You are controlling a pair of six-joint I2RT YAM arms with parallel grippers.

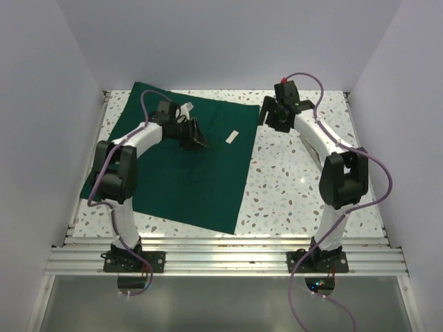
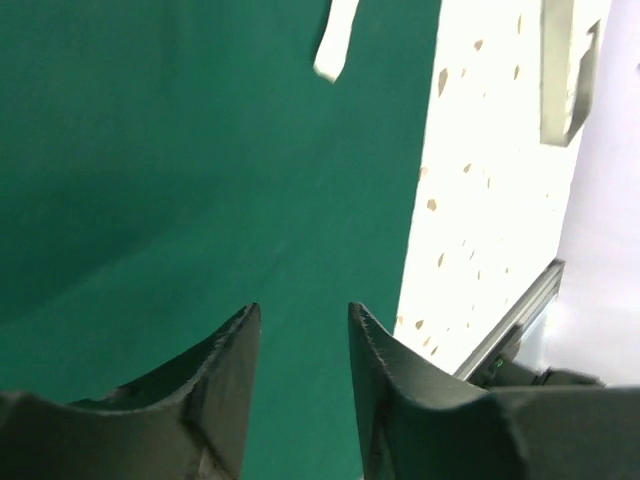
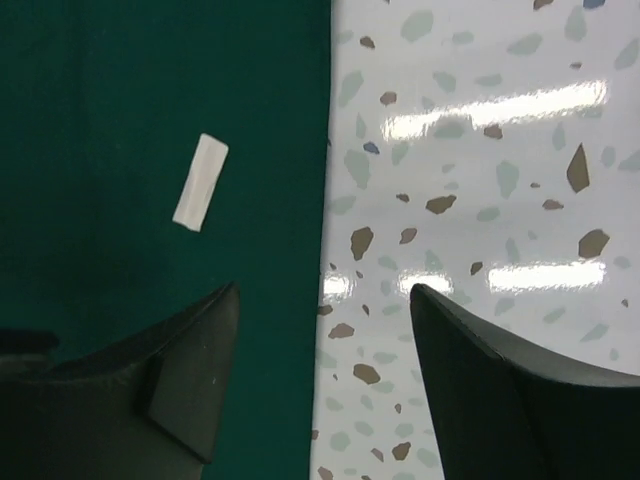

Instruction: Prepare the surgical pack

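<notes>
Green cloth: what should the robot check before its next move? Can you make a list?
1. Green cloth spread on the table: ok.
2. Left gripper open, empty, over the cloth: ok.
3. Right gripper open, empty, above the cloth's right edge: ok.
4. White strip lying loose on the cloth, untouched: ok.
5. Cloth's far left corner flat: cannot tell.

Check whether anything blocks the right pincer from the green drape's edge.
Nothing visible does. The right pincer is open directly over the edge of the green drape, with the table beside it. A small white strip lies on the drape, off to one side of the jaws.
</notes>
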